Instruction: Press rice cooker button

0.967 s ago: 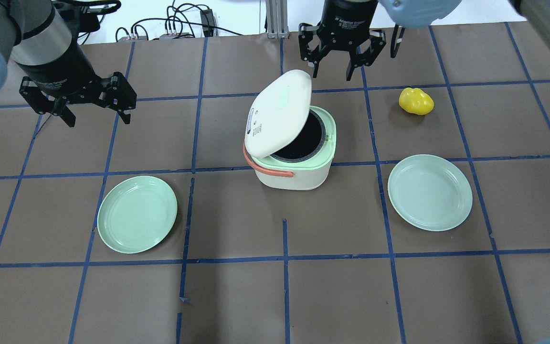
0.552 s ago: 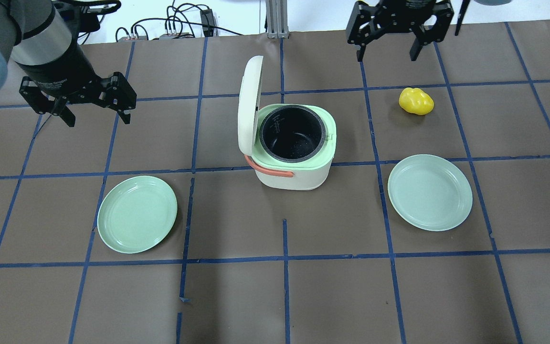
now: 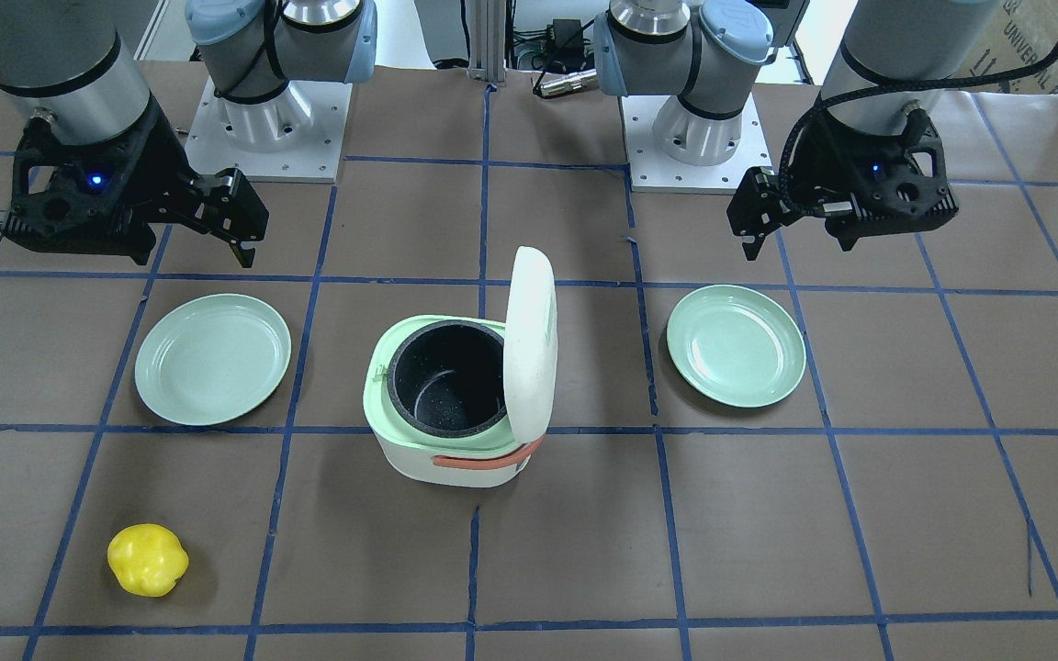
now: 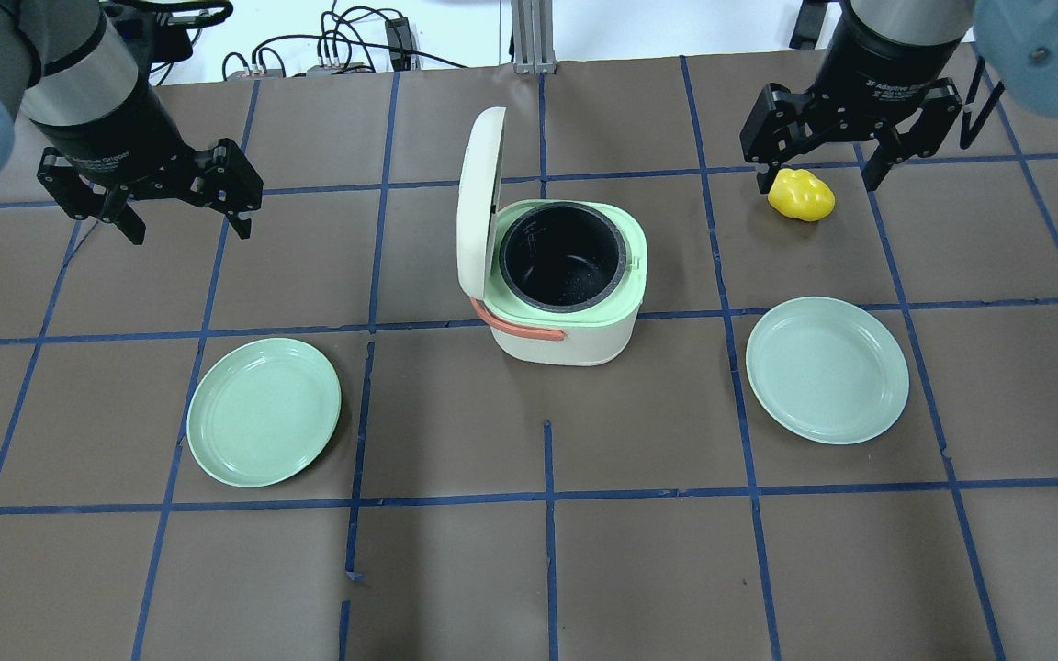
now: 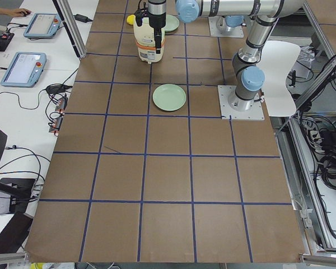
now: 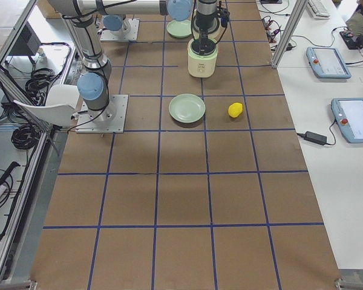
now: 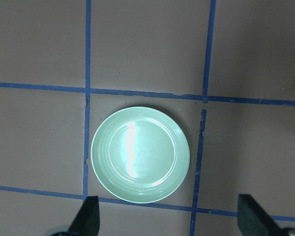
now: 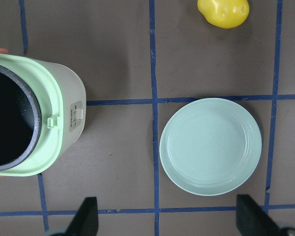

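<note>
Since 0.6 s ago, R gripper [image 4: 814,179] has been shifted over R plate area, jaws spread, nothing held. L gripper [image 4: 189,229] is left unmoved above table [image 4: 529,551], likewise wide and empty. Rice cooker [image 4: 566,340] is set mid-table between L plate [image 4: 264,411] and R plate [image 4: 827,369], lid [image 4: 478,197] stood upright, pot exposed.

A brown worktop [image 4: 639,569] gridded with blue tape fills the middle. White side tables [image 6: 351,199] carry tablets [image 6: 355,124] and trailing cables [image 5: 59,106]. A white chair [image 5: 283,78] stands alongside.
</note>
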`<act>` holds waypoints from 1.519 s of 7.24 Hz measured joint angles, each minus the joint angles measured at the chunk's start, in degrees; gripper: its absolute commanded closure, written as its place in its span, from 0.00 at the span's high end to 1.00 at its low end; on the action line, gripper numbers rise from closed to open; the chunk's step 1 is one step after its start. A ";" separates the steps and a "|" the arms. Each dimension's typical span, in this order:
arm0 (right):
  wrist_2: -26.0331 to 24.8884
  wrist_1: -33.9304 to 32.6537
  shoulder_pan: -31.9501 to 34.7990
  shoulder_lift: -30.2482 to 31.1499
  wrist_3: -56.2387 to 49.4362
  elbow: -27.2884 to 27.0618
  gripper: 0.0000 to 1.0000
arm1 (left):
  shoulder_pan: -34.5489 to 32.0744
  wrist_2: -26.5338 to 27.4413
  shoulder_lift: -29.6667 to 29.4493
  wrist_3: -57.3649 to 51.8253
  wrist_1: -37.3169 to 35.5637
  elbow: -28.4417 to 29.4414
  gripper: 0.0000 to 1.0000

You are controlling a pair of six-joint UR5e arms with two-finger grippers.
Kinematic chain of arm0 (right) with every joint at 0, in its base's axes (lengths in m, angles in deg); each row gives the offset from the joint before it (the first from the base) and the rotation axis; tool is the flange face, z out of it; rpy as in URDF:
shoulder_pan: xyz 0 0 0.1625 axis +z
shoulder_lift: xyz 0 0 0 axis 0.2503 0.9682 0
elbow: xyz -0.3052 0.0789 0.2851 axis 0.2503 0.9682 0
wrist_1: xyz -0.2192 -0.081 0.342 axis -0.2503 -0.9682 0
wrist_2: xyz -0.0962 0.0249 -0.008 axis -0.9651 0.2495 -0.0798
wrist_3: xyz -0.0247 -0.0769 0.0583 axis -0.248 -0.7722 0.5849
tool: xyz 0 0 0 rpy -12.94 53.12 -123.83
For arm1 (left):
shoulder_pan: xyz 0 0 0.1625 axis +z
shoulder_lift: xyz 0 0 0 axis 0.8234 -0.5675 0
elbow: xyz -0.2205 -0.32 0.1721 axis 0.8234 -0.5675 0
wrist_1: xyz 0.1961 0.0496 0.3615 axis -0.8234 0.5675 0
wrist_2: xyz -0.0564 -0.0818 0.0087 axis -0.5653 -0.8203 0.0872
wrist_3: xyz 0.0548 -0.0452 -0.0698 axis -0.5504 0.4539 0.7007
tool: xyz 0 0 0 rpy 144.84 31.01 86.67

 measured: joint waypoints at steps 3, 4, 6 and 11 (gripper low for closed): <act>0.16 -0.47 -0.33 -0.39 0.00 0.50 0.99 | 0.00 0.00 0.00 0.00 0.01 0.00 1.00; 0.22 -0.60 -0.36 -0.47 0.02 0.80 0.99 | 0.00 0.00 0.00 0.00 0.01 0.00 1.00; 0.45 -0.67 -0.21 -0.48 0.17 0.99 0.99 | 0.00 0.03 0.00 0.00 0.03 0.00 1.00; 0.53 -1.38 -0.06 -1.10 0.12 0.97 0.99 | 0.00 0.01 0.00 0.00 0.00 0.00 1.00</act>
